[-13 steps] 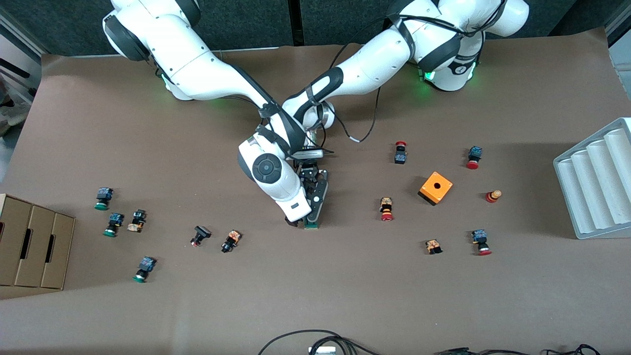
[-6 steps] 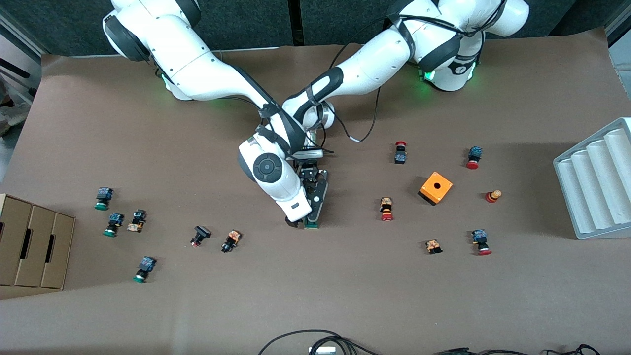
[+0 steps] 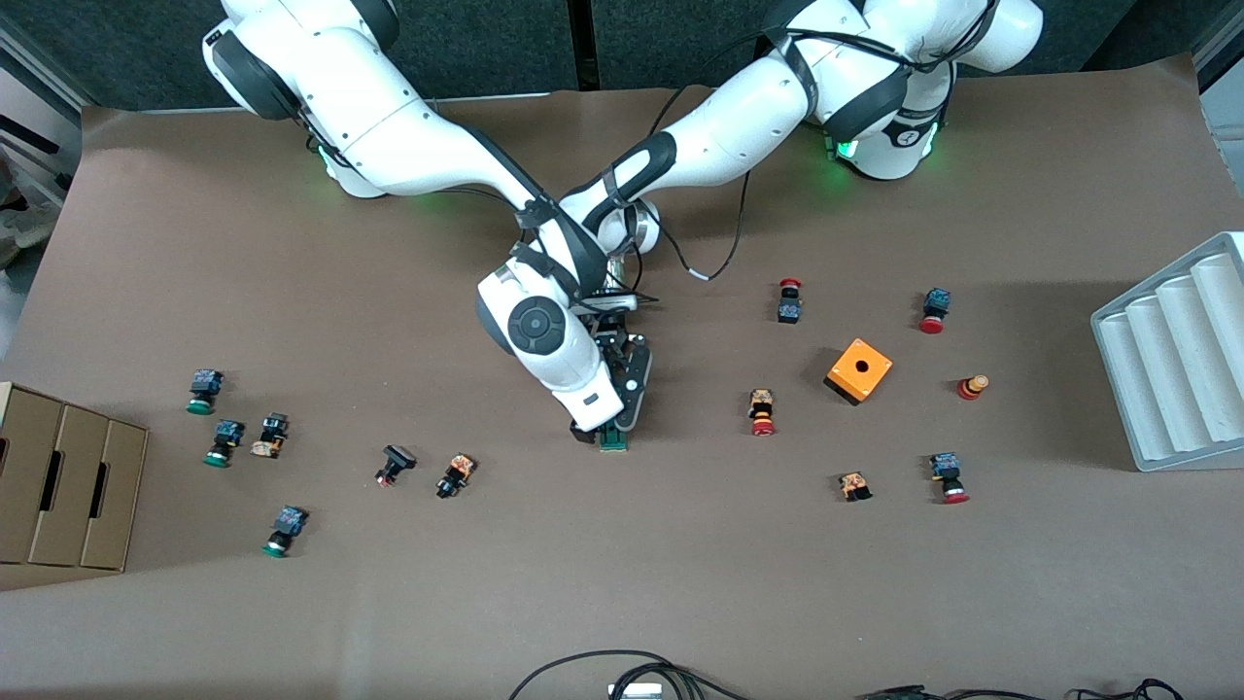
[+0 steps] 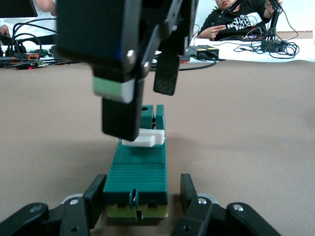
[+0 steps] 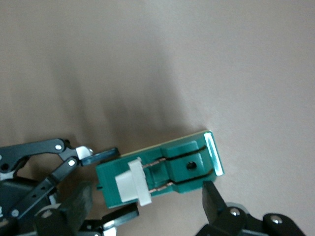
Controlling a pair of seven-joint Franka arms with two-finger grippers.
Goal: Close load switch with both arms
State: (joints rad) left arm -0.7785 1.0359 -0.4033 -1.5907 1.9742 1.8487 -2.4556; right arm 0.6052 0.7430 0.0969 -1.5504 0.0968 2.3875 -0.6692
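Observation:
The load switch [image 3: 613, 440] lies flat mid-table, a narrow green block [image 4: 139, 167] with a white handle [image 4: 145, 138] standing across its middle [image 5: 132, 186]. My left gripper [image 4: 142, 196] is part open around one end of it, low on the table, a finger [image 4: 96, 196] on each side. My right gripper [image 5: 145, 204] hangs open just above the switch, one finger [image 4: 122, 115] right beside the white handle and the other [image 4: 166, 73] raised over the block. In the front view the right hand [image 3: 587, 432] covers most of the switch, and the left gripper [image 3: 622, 420] sits beside it.
Small red- and green-capped push buttons are scattered toward both ends of the table. An orange box with a hole [image 3: 859, 370] sits toward the left arm's end, with a white ribbed tray [image 3: 1171, 360] at that edge. Cardboard boxes [image 3: 58, 486] stand at the right arm's end.
The right arm's hand has shifted slightly toward the left arm's end, closer over the switch. The switch and the left gripper stay where they were.

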